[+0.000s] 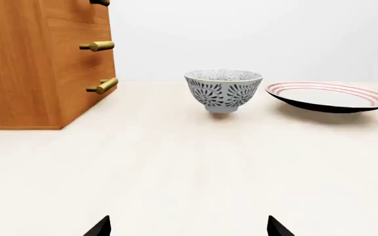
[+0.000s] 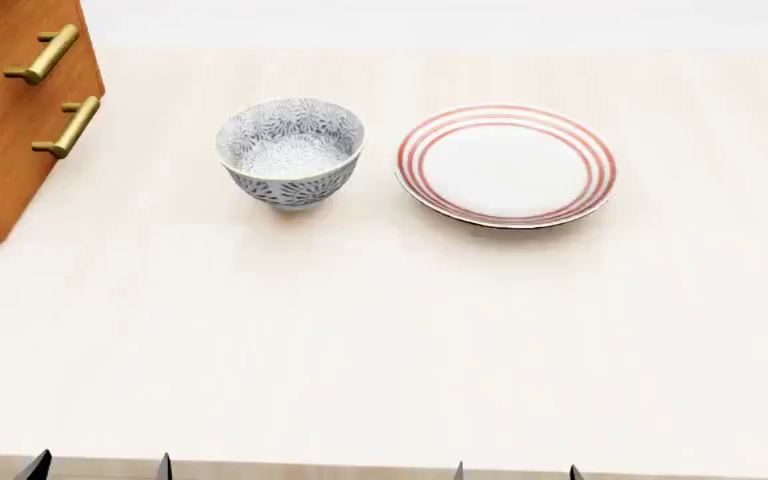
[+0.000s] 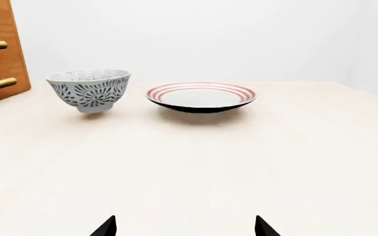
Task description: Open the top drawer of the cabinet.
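Overhead, from the head view: pale table (image 2: pixel 384 340) filling most of the frame; cabinet (image 2: pixel 4 150) cut off at the far left edge, orange-brown wood, standing on the tabletop. Two brass bar handles showing on its front there, upper (image 2: pixel 43 54) and lower (image 2: pixel 69 127); top of cabinet out of frame in this view. Patterned grey-white bowl (image 2: pixel 291 150) upright just to the right of the cabinet, apart from it. Red-ringed plate (image 2: pixel 507 165) beside the bowl on its right, small gap between, not touching. Left gripper (image 2: pixel 99 466) only as two dark fingertips at the bottom edge, left side; right gripper (image 2: pixel 516 470) likewise at bottom, nearer centre-right. Both well apart from cabinet, bowl and plate. From the left wrist view: cabinet side and front corner close on, three handles stacked, uppermost one (image 1: pixel 100 2) barely in frame at the picture's edge, marking the top drawer (image 1: pixel 71 9); drawer front flush with those below, closed. Bowl and plate seen side-on beyond, plate underside dark. Left fingertips (image 1: pixel 100 227) spread wide, released, nothing between them, bare table beneath. From the right wrist view: cabinet edge with handles at one side, bowl and plate ahead; right fingertips (image 3: pixel 106 227) also parted wide, released, gripping nothing. Neither gripper touching any handle.
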`<state>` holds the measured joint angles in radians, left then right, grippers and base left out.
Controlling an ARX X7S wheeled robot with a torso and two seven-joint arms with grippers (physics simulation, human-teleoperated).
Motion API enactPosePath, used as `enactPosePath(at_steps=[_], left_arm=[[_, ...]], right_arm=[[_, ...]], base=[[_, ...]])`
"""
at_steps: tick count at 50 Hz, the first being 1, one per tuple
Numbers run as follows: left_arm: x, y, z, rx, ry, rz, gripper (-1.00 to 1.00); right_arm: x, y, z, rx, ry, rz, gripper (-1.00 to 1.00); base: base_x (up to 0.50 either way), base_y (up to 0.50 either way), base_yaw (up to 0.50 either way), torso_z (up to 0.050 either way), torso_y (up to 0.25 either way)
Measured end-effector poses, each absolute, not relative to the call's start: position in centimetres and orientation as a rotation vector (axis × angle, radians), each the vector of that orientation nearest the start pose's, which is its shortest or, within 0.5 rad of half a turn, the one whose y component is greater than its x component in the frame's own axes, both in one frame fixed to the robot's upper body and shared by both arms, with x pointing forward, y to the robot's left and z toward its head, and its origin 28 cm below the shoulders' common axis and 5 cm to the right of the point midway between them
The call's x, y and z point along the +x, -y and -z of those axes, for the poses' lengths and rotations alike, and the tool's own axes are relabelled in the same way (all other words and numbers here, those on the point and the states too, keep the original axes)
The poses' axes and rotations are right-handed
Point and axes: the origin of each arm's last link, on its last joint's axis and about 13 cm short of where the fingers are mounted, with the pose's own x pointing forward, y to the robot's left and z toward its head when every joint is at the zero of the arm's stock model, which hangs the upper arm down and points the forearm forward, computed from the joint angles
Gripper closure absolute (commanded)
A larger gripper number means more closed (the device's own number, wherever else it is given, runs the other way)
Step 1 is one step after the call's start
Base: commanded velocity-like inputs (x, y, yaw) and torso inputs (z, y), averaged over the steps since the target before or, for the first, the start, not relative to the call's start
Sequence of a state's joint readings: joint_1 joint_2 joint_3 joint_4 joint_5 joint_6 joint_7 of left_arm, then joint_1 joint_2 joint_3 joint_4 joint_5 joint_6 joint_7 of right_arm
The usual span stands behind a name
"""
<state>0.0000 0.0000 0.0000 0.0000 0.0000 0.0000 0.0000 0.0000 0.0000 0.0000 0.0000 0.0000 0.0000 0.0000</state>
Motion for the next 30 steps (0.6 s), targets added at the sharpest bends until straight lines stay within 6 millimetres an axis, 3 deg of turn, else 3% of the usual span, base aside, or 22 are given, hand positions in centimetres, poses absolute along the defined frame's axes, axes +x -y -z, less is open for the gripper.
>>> enactPosePath(at_steps=[30], left_arm=[[20.95, -20.47, -1.37, 0.007, -0.002, 0.014, -1.00]], right_arm=[[20.95, 9.52, -1.21, -0.003, -0.011, -0.009, -1.00]], base=[[0.00, 0.00, 0.00, 0.000, 0.000]])
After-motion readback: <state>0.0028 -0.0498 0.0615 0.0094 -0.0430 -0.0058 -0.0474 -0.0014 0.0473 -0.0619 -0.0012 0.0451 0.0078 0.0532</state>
